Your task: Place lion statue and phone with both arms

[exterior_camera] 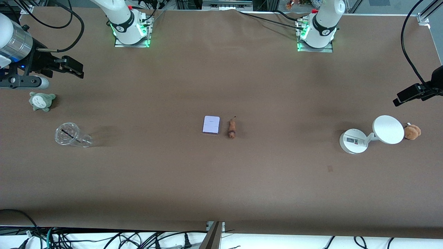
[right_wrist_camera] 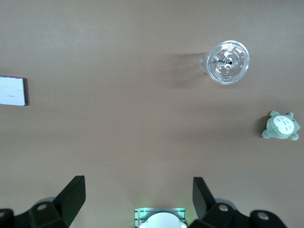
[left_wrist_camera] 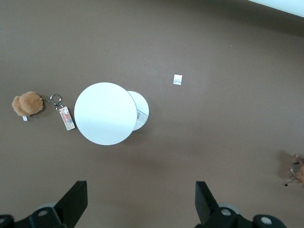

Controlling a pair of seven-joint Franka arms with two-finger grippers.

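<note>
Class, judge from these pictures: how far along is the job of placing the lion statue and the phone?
Done: nothing visible. The phone and lion statue lie side by side mid-table, untouched. In hand: nothing; the left gripper hangs open over the white disc device, the right gripper open at its own end, near the grey-green plush. Left: reach, grasp and place both.

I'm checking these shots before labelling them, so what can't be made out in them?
- Lion statue: too small in the front view to show its face; in the left wrist view the frame edge cuts it off.
- Phone: cut by the frame edge in the right wrist view.
- White device: its display is too small to read in the front view; its disc partly covers it in the left wrist view.
</note>
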